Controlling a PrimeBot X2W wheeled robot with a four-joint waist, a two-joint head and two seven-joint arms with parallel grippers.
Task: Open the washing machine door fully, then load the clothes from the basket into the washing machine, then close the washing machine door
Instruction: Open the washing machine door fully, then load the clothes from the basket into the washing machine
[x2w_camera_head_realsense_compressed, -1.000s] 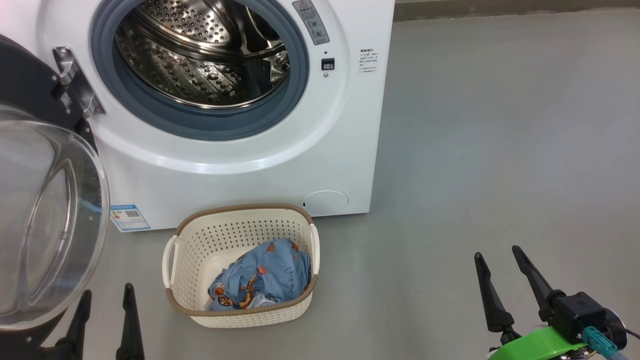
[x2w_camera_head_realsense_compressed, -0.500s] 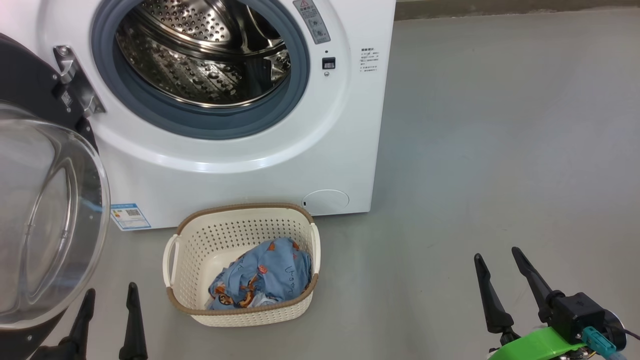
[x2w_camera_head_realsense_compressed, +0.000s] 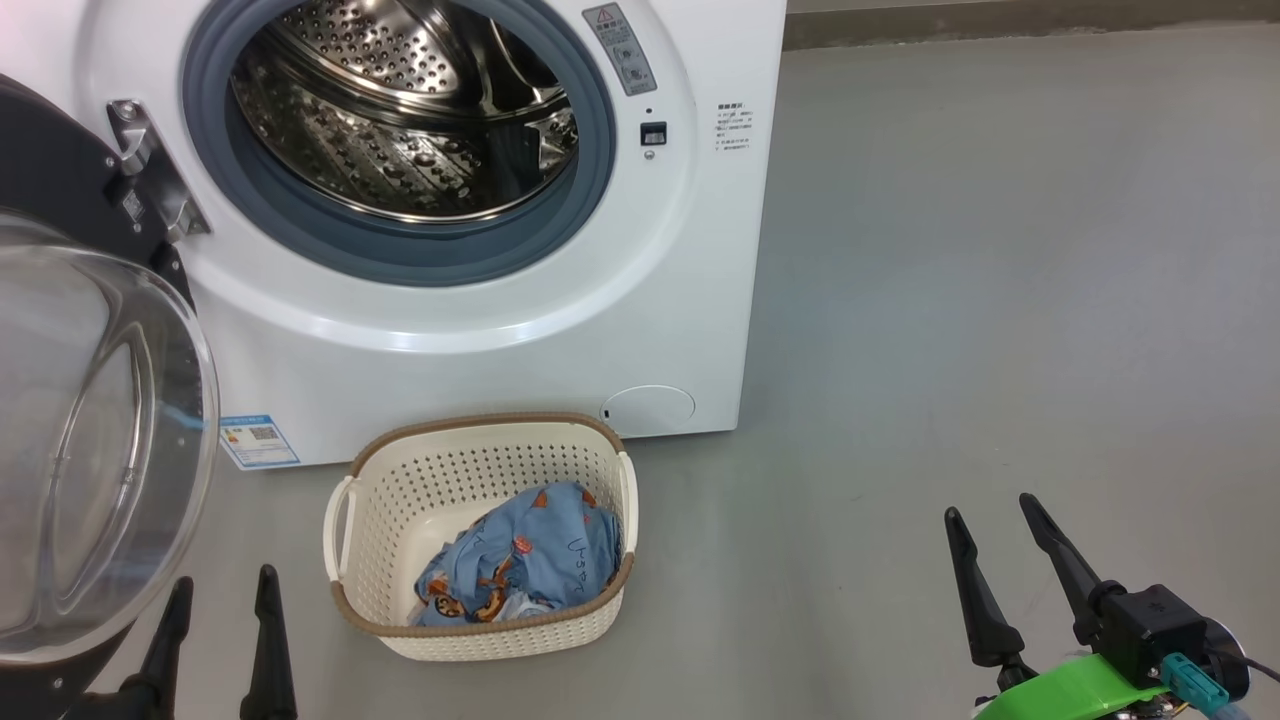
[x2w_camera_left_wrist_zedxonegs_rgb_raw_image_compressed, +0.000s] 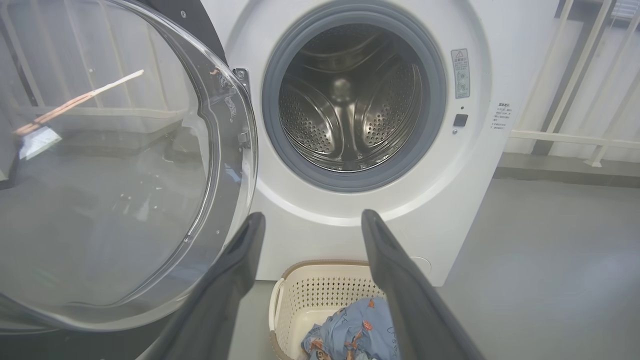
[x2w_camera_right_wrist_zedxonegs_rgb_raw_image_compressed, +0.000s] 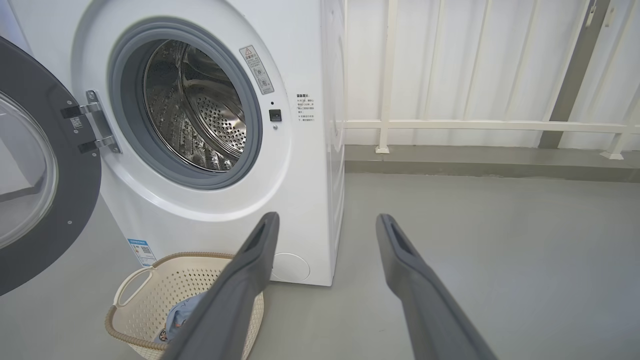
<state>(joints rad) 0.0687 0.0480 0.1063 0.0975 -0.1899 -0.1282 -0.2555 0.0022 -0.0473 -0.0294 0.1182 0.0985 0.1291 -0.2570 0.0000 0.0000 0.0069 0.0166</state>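
Little has changed in the last second. The head view has drifted a touch (my camera, not the room), and the left gripper (x2w_camera_head_realsense_compressed: 224, 580) has edged slightly inward at the bottom of that view. Both it and the right gripper (x2w_camera_head_realsense_compressed: 988, 508) have their fingers spread wide and hold nothing.

The washing machine door (x2w_camera_head_realsense_compressed: 100, 440) hangs swung out to the left, well clear of the drum (x2w_camera_head_realsense_compressed: 400, 130), so I judge the opening step done. The clothes (x2w_camera_head_realsense_compressed: 530, 560) lie bunched in the basket (x2w_camera_head_realsense_compressed: 480, 430), which sits on the floor just in front of the washing machine (x2w_camera_head_realsense_compressed: 480, 330). Loading hasn't begun, and I expect reaching down for the fabric is my next move.
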